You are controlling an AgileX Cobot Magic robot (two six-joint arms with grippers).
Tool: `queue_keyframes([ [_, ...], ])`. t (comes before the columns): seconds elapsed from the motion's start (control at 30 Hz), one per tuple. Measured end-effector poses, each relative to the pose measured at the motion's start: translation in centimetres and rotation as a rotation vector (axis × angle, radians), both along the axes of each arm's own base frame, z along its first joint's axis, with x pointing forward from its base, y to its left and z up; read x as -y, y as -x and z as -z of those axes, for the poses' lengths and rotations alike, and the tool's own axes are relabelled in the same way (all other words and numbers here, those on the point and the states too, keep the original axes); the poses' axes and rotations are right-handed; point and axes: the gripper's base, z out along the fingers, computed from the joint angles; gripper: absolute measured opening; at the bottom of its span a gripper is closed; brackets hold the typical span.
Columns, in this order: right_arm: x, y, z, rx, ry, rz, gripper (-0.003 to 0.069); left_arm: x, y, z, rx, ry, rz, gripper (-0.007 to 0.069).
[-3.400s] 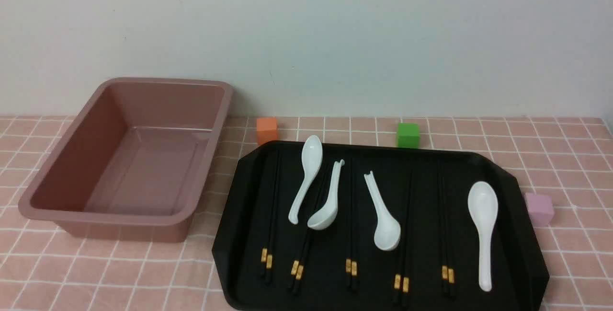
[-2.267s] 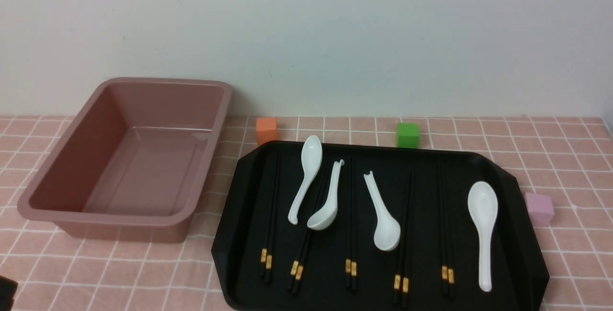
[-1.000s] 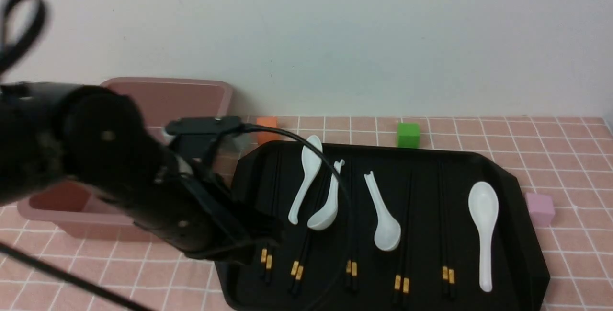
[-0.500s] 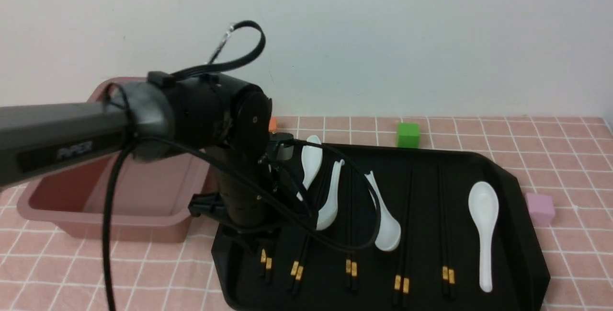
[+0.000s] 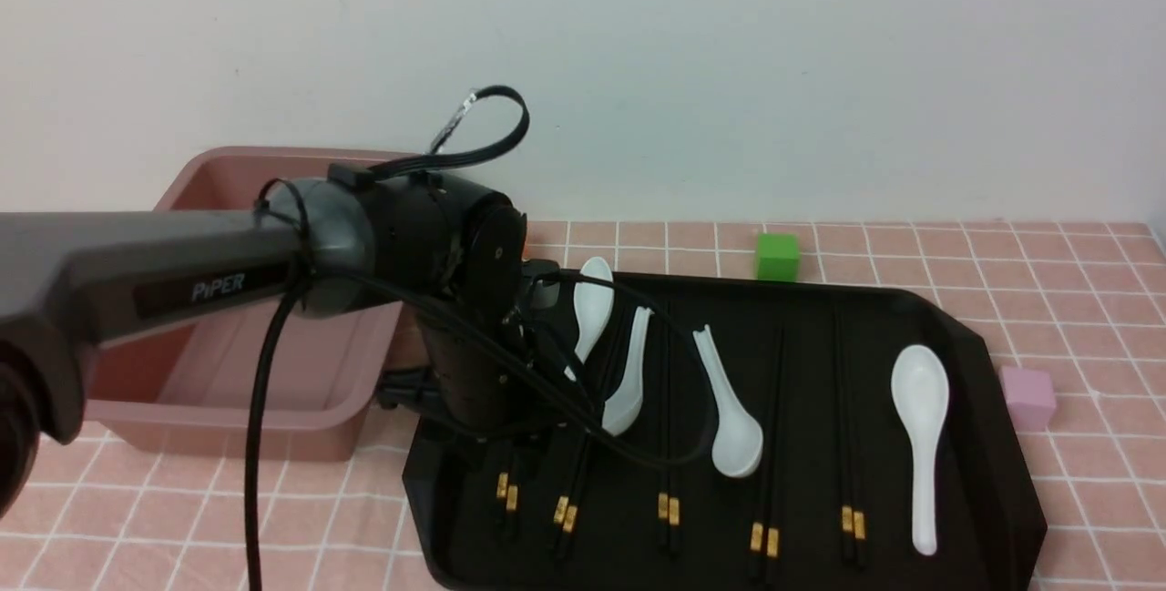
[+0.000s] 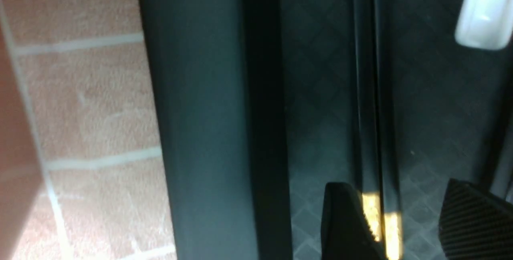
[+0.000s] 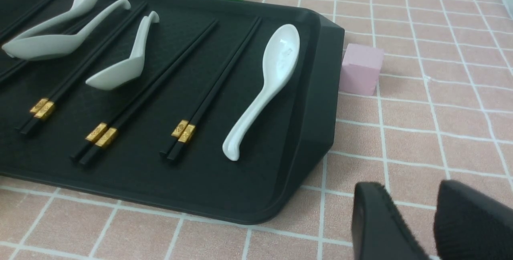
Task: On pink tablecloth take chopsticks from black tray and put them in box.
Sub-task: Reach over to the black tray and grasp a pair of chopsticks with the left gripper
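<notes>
Several pairs of black chopsticks with gold bands lie front to back in the black tray (image 5: 997, 445) on the pink tablecloth (image 5: 1093, 300). My left arm (image 5: 455, 300) reaches over the tray's left end, and its wrist hides the gripper from the front. In the left wrist view the left gripper (image 6: 394, 184) is open. Its fingers (image 6: 344, 220) straddle the gold bands of the leftmost chopstick pair (image 6: 372, 91), also seen from the front (image 5: 506, 493). The pink box (image 5: 228, 418) stands empty left of the tray. My right gripper (image 7: 408, 186) is slightly open and empty over cloth beside the tray's near right corner.
Several white soup spoons (image 5: 920, 427) lie among the chopsticks; one handle (image 6: 485, 15) is near the left gripper. A green cube (image 5: 777, 256) sits behind the tray and a pink cube (image 5: 1027, 395) to its right. A wall stands behind the table.
My left arm came into view from the lower left, swung over the tray's left end and settled above the leftmost chopstick pair. Nothing on the tray has moved.
</notes>
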Motion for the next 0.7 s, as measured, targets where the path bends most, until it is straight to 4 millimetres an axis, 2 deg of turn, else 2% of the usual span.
queue_keyframes([
  [0.2,0.0,0.0,0.0,0.0,0.0,0.0,0.024,0.0,-0.2,1.0,-0.012,-0.02,0.006,0.0338],
  [0.43,0.0,0.0,0.0,0.0,0.0,0.0,0.024,0.0,-0.4,1.6,-0.011,-0.039,0.016,0.0256],
  [0.7,0.0,0.0,0.0,0.0,0.0,0.0,0.024,-0.1,-0.4,1.7,-0.024,-0.047,0.01,0.0195],
])
